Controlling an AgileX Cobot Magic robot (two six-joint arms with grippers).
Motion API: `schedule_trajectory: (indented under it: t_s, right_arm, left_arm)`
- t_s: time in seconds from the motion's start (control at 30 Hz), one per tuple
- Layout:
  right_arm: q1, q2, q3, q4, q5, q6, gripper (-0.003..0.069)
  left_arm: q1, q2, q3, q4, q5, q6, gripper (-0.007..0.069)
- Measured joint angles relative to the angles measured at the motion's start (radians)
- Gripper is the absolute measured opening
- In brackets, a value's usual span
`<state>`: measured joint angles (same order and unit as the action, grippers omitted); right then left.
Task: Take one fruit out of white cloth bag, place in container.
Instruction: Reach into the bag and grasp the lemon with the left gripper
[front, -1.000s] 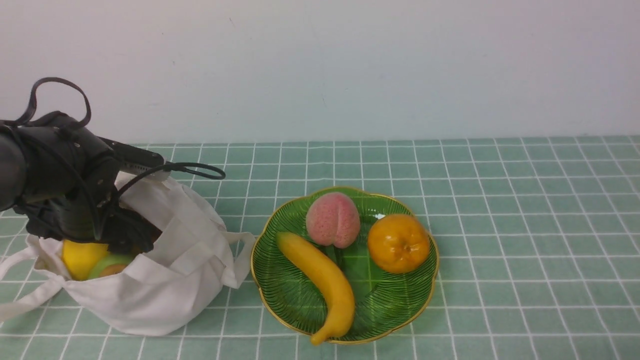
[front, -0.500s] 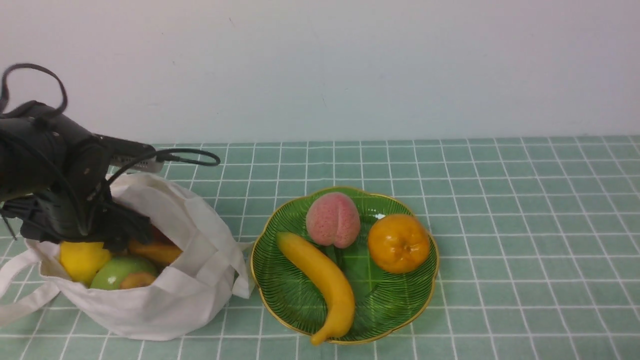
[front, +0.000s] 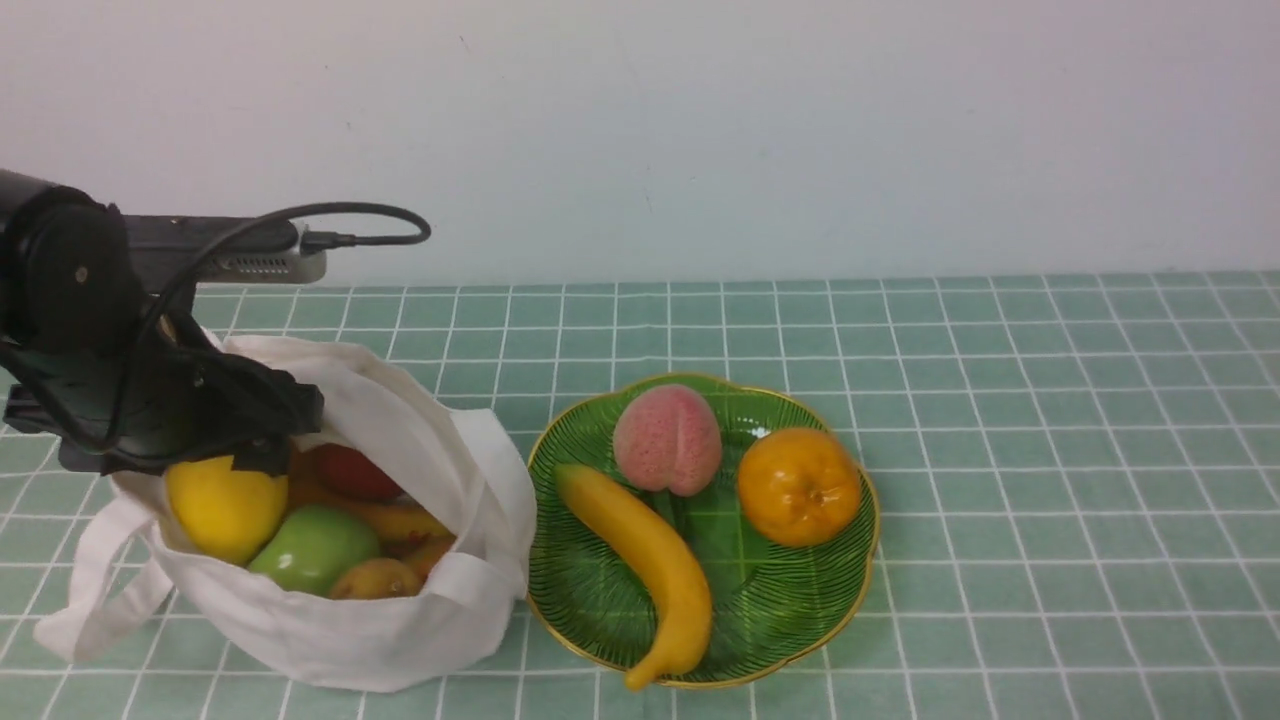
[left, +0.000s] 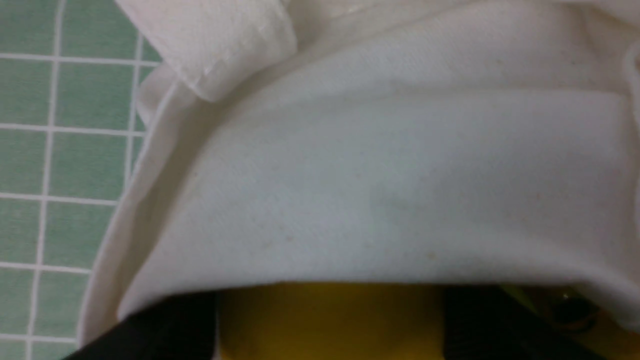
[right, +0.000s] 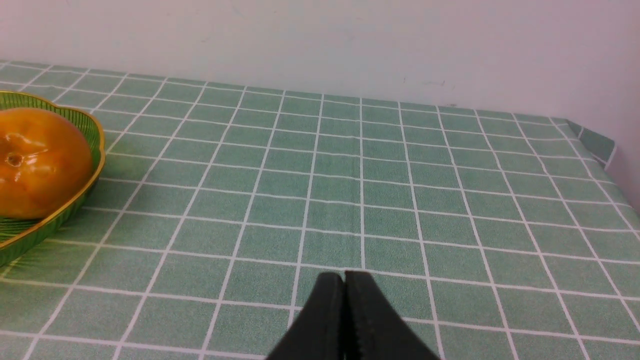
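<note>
The white cloth bag (front: 400, 620) slumps open on the left of the table, its right side touching the green glass plate (front: 780, 590). My left gripper (front: 228, 468) is at the bag's mouth, closing on the yellow lemon (front: 222, 508), which sits just above the bag's left rim. In the left wrist view the lemon (left: 330, 322) fills the gap between two black fingers (left: 165, 327), with bag (left: 400, 175) fabric beyond. My right gripper (right: 344, 281) is shut on nothing, low over bare tablecloth; it does not show in the front view.
The plate holds a banana (front: 640, 560), a peach (front: 667, 440) and a tangerine (front: 798, 486). A green apple (front: 310, 545), a red fruit (front: 355, 470) and a brownish fruit (front: 378, 580) lie in the bag. The plate's rim (right: 95, 165) is left of my right gripper.
My left gripper has risen and shifted slightly right. The bag's mouth has spread open toward the plate, uncovering more fruit inside.
</note>
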<state>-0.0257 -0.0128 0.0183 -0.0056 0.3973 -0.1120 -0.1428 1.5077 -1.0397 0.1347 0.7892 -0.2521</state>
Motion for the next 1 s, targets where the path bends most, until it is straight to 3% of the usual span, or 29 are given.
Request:
schedule_trajectory:
  t_s: [0.27, 1.0]
  right_arm:
    - [0.000, 0.000, 0.000, 0.000, 0.000, 0.000, -0.0015]
    - [0.000, 0.000, 0.000, 0.000, 0.000, 0.000, -0.0015]
  left_arm:
    - [0.000, 0.014, 0.000, -0.230, -0.012, 0.207, 0.0517]
    - [0.000, 0.016, 0.000, -0.293, -0.018, 0.286, 0.0549]
